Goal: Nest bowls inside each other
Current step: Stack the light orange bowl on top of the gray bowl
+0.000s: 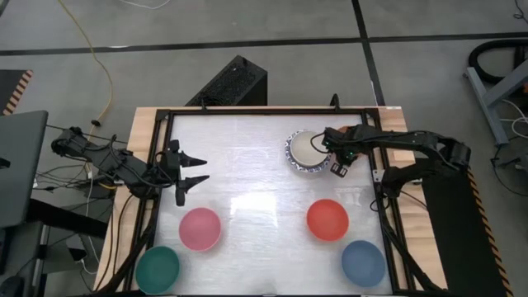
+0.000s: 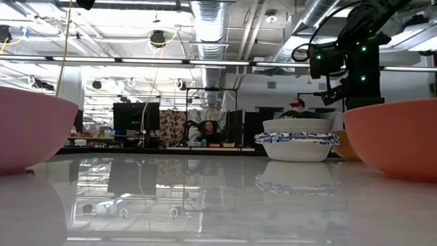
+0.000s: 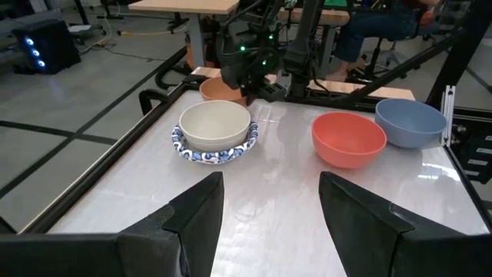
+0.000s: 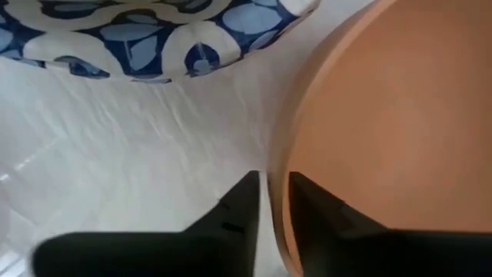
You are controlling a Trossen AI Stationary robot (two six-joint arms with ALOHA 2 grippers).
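Observation:
A cream bowl sits nested in a white bowl with a blue patterned rim at the table's far right. Just beside that stack stands an orange bowl, mostly hidden under my right gripper in the high view. The right gripper points down and is closing on the orange bowl's rim. My left gripper hangs open above the table's left side and touches nothing. Nearer the front stand a red bowl, a blue bowl, a pink bowl and a green bowl, each on its base. My right gripper has the orange bowl's rim between its two fingers, on the side next to the patterned bowl. One finger is inside the bowl and the other outside. The fingers come from above, pointing down. The bowl stands upright on the table.
Black frame rails run along the table's edges, close to the right arm. Bare tabletop lies between the two arms. People and desks show in the room beyond the table.

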